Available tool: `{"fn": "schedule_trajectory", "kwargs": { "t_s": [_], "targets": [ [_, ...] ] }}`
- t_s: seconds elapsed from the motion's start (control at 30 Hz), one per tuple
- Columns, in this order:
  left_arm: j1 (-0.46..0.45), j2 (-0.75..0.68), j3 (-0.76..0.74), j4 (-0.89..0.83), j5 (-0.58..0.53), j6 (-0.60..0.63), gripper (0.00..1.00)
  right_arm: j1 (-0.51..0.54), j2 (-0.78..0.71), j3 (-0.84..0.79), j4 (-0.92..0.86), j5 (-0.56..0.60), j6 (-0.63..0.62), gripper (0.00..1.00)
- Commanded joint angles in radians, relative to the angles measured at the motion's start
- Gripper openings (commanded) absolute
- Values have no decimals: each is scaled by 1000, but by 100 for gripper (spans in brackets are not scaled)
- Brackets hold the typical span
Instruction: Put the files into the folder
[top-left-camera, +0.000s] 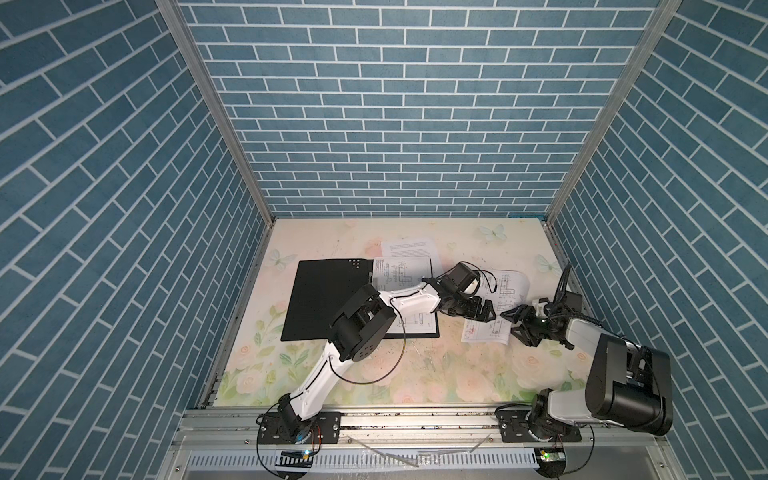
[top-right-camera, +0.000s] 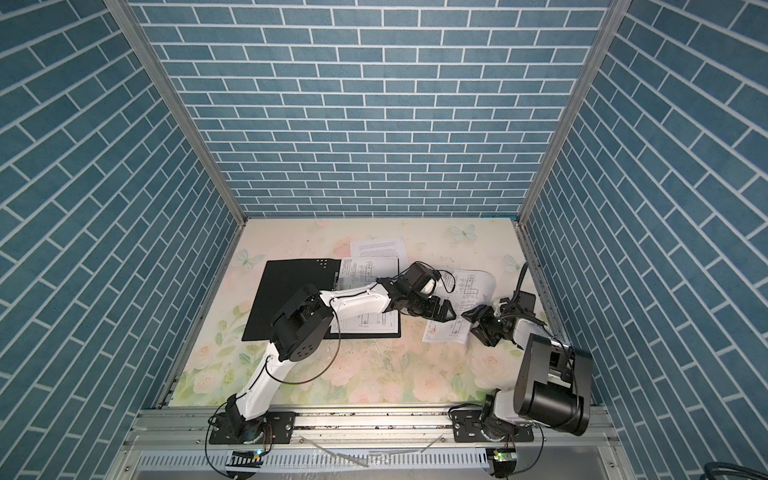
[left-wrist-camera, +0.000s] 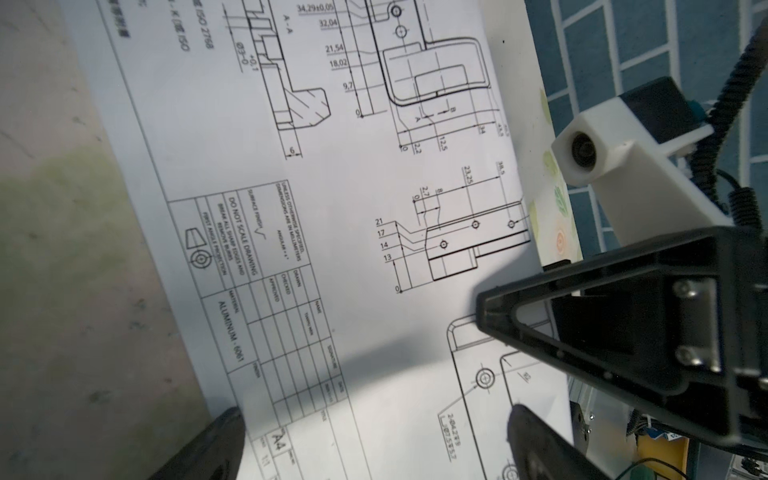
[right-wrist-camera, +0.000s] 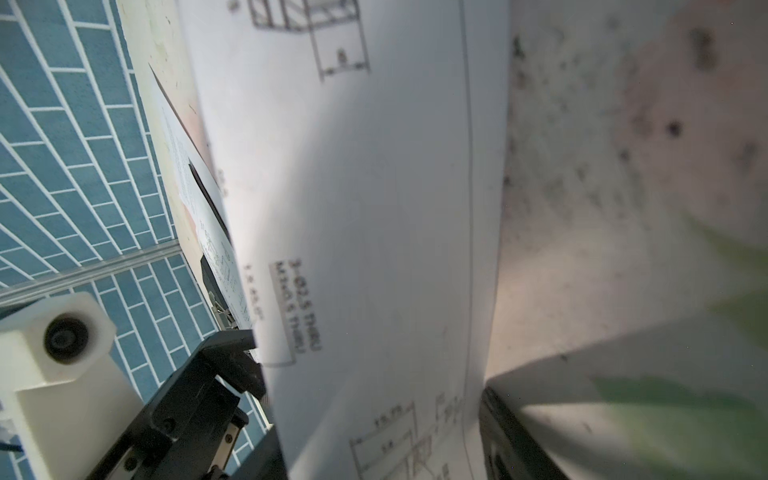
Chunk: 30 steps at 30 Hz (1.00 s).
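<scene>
Crossing folder (top-left-camera: 320, 291), left arm (top-left-camera: 411, 301) hides filed drawing (top-left-camera: 399, 272); left fingers (left-wrist-camera: 208, 449) wide, right fingers (right-wrist-camera: 511, 436) apart around sheet (right-wrist-camera: 374, 208).

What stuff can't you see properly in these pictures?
- Text sheet: words too small to read in both top views.
- Drawing sheet in the folder: middle hidden by the left arm, top views.
- Loose drawing sheet: print blurred in the right wrist view.
- Right gripper: hides part of that sheet's edge in top views; touching unclear.
</scene>
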Motion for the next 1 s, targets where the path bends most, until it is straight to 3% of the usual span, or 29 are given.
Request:
{"fn": "schedule_trajectory", "kwargs": {
  "t_s": [0.0, 0.17, 0.43, 0.67, 0.83, 0.97],
  "targets": [
    [11, 7, -50, -70, -15, 0, 100, 5, -28, -19, 13, -7, 38, 58],
    [16, -51, -77, -70, -34, -1, 100, 5, -29, -23, 39, -6, 71, 49],
    [23, -178, -174, -57, -67, -27, 100, 3, -21, -45, 79, 0, 86, 46],
    [-9, -288, -381, 134, -15, -195, 100, 3, 6, -53, 127, -11, 111, 46],
    [-46, -387, -591, 357, -46, -377, 100, 4, 7, -55, 126, -3, 107, 47],
    [-83, -435, -672, 448, -82, -468, 100, 3, 13, -61, 127, 7, 106, 47]
  ]
}}
